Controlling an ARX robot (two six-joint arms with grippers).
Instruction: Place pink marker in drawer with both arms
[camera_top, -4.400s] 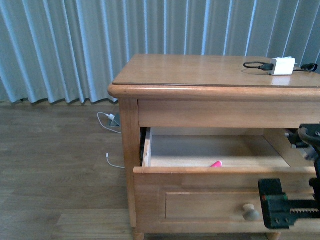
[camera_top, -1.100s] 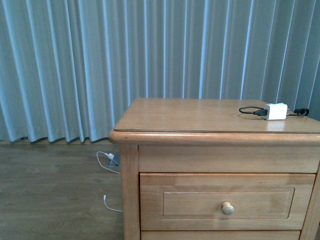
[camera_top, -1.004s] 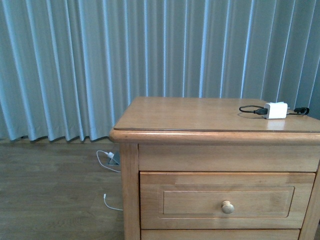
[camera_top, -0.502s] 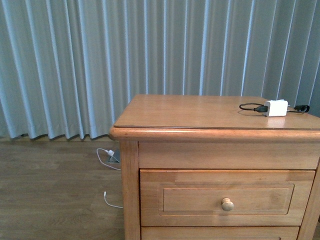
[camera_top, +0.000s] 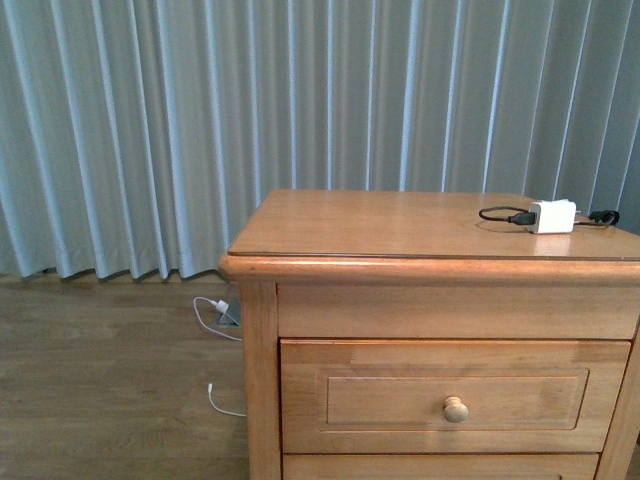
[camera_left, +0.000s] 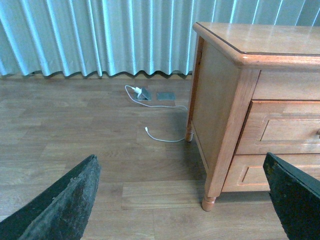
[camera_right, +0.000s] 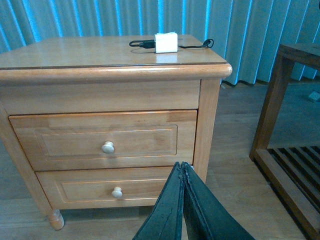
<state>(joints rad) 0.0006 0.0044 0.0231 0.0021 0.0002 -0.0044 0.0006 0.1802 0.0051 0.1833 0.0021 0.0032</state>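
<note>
Closest to me on the right wrist camera, my right gripper (camera_right: 183, 172) has its two dark fingers (camera_right: 170, 210) pressed together with nothing between them. On the left wrist camera my left gripper (camera_left: 182, 200) is spread wide, one finger at each lower corner, holding nothing.

Beyond them stands the nightstand (camera_top: 250, 400). Its upper drawer (camera_top: 330, 358) is pushed fully in, front flush with the frame, round knob (camera_top: 455, 408) facing me; the second drawer (camera_right: 80, 190) below is also in. I cannot see the pink marker in any view, so I cannot tell which way it points or how its long axis lies.

On the nightstand top, toward the back right, sits a white charger block (camera_top: 552, 215) with a black cable (camera_top: 500, 214). On the floor to the left lies a white cable (camera_top: 215, 310), and pale blue curtains (camera_top: 150, 130) hang behind.
</note>
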